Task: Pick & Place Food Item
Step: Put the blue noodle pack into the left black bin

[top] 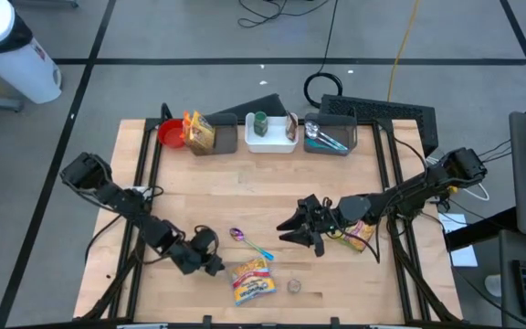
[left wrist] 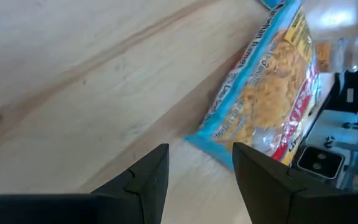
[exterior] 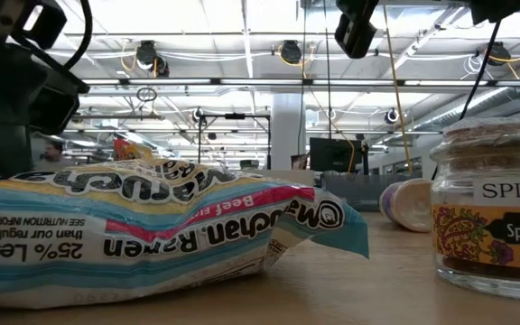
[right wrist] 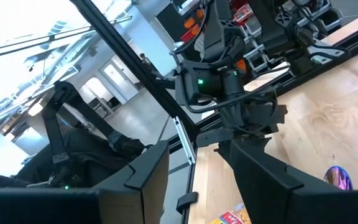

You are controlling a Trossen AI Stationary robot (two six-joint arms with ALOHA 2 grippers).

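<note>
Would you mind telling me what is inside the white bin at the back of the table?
The white bin holds a green-lidded jar and a brownish packet against one wall. Anything beneath them is covered, so I cannot say.

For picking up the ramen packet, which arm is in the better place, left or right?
Probably the left. Its tool is open, low and right beside the ramen packet, whose corner lies just ahead of it. The right tool sits farther away, beyond the spoon.

A big lab hall: bright ceiling lights (exterior: 287, 50), hanging cables (exterior: 395, 81), and a wooden table (top: 245, 196) on a taped floor (top: 153, 37).
</note>
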